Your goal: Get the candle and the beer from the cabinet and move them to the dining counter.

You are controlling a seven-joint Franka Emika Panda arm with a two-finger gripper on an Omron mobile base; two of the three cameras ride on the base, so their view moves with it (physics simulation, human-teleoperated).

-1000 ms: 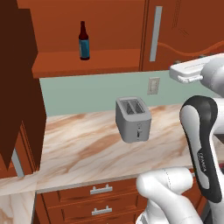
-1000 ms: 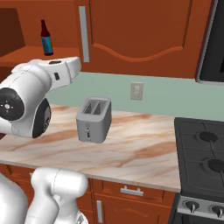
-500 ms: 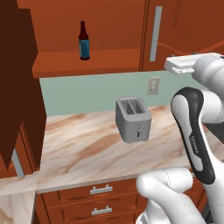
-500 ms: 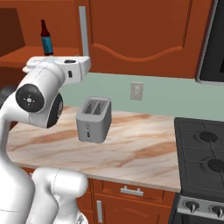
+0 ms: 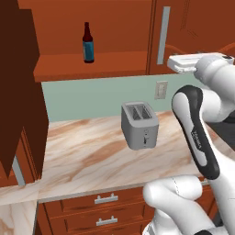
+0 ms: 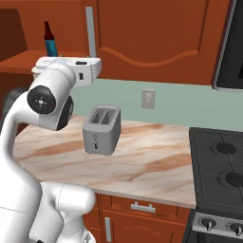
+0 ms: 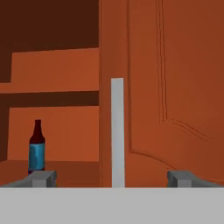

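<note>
Grey-tipped pincer (image 7: 112,177) is spread fully wide and empty, raised at cabinet height and facing the closed door's (image 7: 175,87) grey bar handle (image 7: 117,131). Beer (image 5: 88,43) stands upright on the open cabinet's (image 5: 92,69) lower shelf, off to the pincer's left, untouched. Judgement: nothing moved yet; candle not spotted, both transfers remain.

The white arm rises from the base, bends at a dark elbow joint and reaches up with the wrist level, the hand pointing straight ahead. The claw (image 7: 112,178) stands wide apart, its two fingertips (image 7: 41,177) spread at either side with nothing between them.
</note>
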